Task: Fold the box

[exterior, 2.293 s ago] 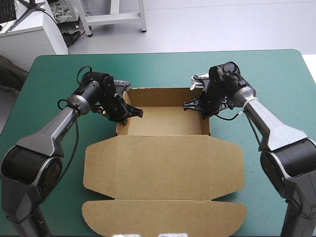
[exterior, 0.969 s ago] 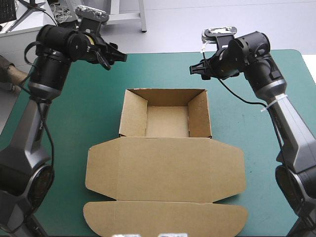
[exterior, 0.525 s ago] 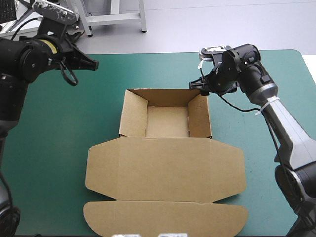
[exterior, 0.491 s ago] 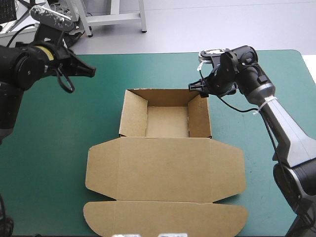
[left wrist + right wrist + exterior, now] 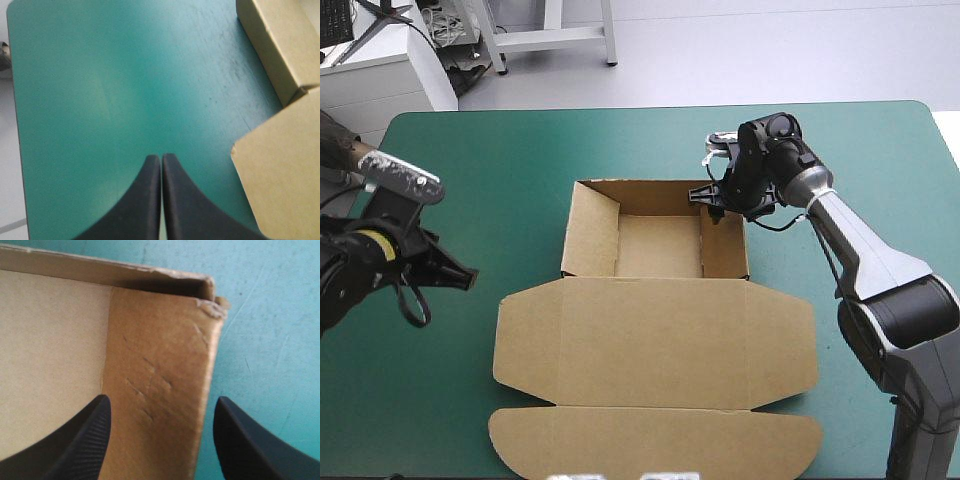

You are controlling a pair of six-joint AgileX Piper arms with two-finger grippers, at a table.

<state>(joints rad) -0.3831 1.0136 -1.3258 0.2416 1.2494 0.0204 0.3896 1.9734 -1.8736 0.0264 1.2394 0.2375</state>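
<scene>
wide bare teal-green cover (image 5: 490, 180) left of box (image 5: 658, 247); raised walls block mid-table; flat lid (image 5: 655, 340) fills near side.

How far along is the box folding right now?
Done: the box stands as an open tray, walls raised. In hand: the right end effector, open, straddles the right wall near its far corner; the left end effector, shut and empty, is over the teal-green cover. Left: the lid lies flat.

The box (image 5: 155, 365) is matt, scuffed brown board.
</scene>
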